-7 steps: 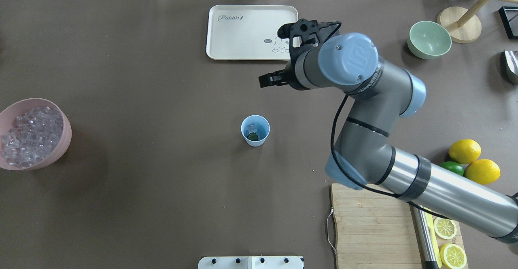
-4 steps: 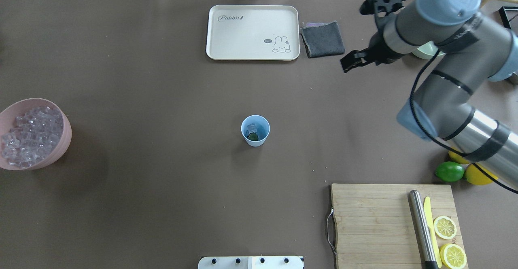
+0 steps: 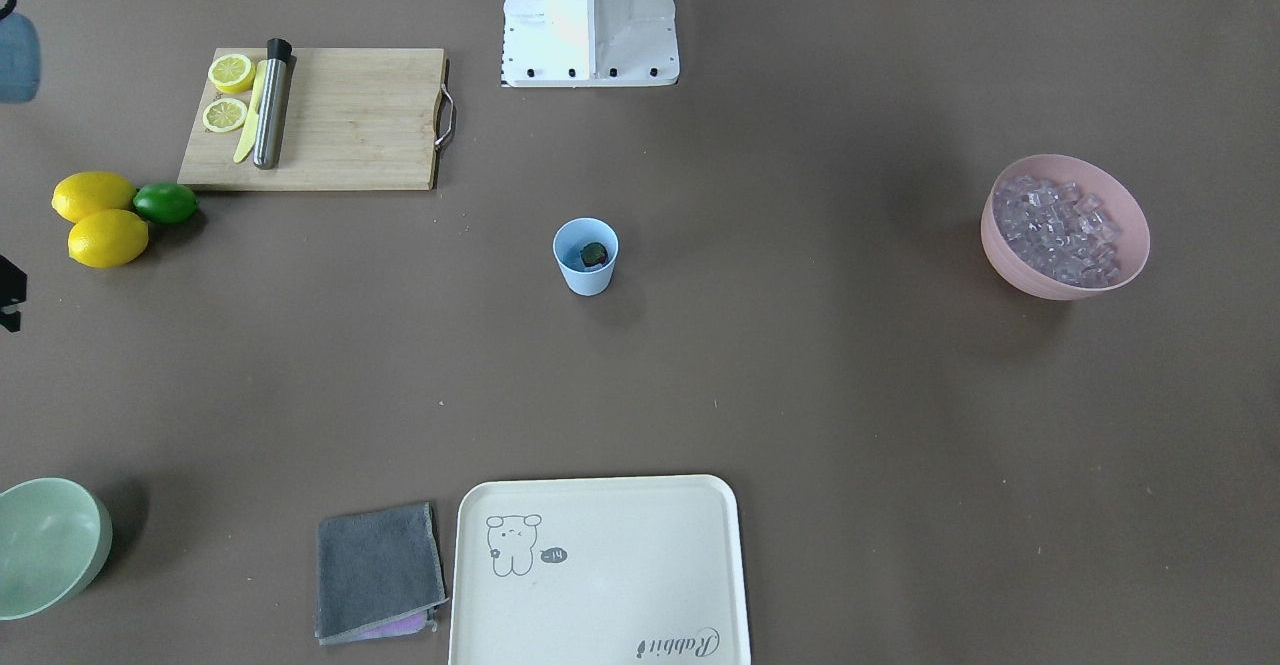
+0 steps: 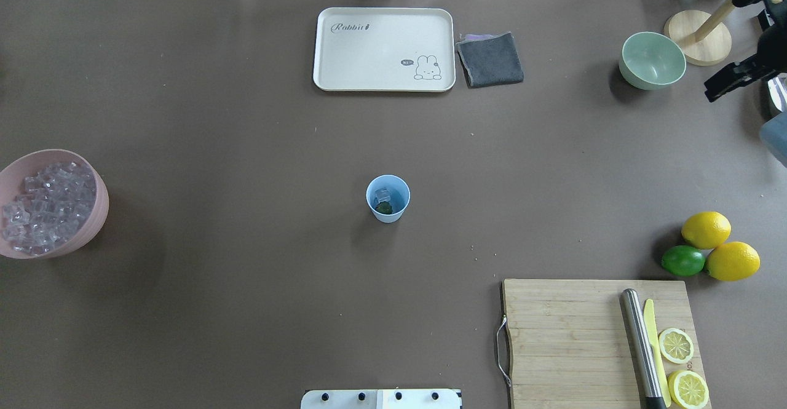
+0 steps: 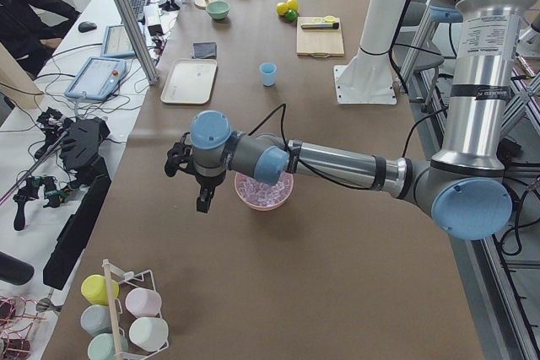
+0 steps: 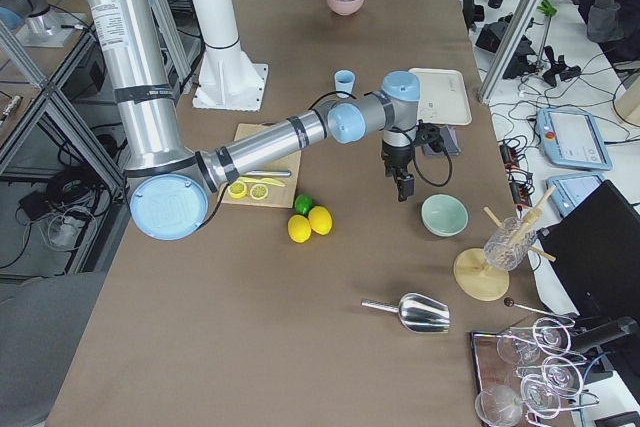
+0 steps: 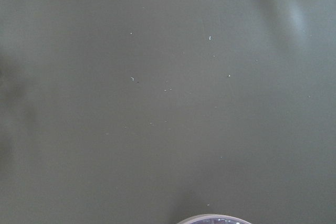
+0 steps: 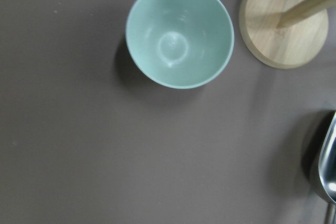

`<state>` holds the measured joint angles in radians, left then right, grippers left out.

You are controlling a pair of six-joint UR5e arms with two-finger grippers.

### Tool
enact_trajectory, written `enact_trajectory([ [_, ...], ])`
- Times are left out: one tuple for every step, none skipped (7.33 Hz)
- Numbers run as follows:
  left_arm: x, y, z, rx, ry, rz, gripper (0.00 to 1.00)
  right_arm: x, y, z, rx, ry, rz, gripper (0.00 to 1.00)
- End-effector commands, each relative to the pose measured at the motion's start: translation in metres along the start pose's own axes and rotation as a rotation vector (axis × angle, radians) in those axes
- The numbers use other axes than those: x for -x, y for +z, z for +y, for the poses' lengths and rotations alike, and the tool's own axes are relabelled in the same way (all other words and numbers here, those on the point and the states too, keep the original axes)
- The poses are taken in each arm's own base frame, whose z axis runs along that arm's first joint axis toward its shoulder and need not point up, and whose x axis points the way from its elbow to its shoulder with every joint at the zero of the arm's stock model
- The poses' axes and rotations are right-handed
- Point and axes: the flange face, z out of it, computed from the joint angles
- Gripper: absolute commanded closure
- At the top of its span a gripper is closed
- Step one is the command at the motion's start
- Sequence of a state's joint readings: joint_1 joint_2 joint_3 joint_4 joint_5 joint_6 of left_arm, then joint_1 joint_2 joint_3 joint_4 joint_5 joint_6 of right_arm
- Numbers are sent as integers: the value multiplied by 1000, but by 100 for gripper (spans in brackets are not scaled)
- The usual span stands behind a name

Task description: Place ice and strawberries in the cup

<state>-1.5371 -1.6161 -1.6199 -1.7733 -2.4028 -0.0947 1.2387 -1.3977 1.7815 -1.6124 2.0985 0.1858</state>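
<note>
- The cup (image 4: 388, 198) stands upright mid-table, with an ice cube (image 4: 382, 195) and the strawberry (image 4: 385, 208) inside.
- The right pincer (image 4: 735, 80) hangs near the pale green bowl (image 4: 653, 58), well right of the cup.
- The left pincer (image 5: 202, 198) hangs just beside the pink bowl (image 4: 102, 209), well left of the cup.
- I cannot tell whether either pincer is open, but neither holds anything.

The cup (image 4: 388, 198), with the strawberry (image 4: 384, 208) and an ice cube (image 4: 382, 195) in it, stands at the middle of the table (image 4: 246, 120), the bowl (image 4: 101, 203) of ice (image 4: 46, 206) at the robot's left end, the tray (image 4: 381, 49) at the far edge with the cloth (image 4: 490, 59) just beside it, the cutting board (image 4: 565, 341) toward the robot's near right corner.
</note>
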Motion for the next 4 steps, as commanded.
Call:
enact_trajectory([
  [76,14,34,42,-18,-16,3,-57,11,50,57,92,-58,0],
  [78,14,35,44,-33,-19,3,-72,12,65,65,126,-68,0],
  [71,10,33,35,-67,-15,3,-81,11,69,64,144,-64,0],
  [51,6,27,23,-87,-10,3,-88,12,75,69,158,-60,0],
])
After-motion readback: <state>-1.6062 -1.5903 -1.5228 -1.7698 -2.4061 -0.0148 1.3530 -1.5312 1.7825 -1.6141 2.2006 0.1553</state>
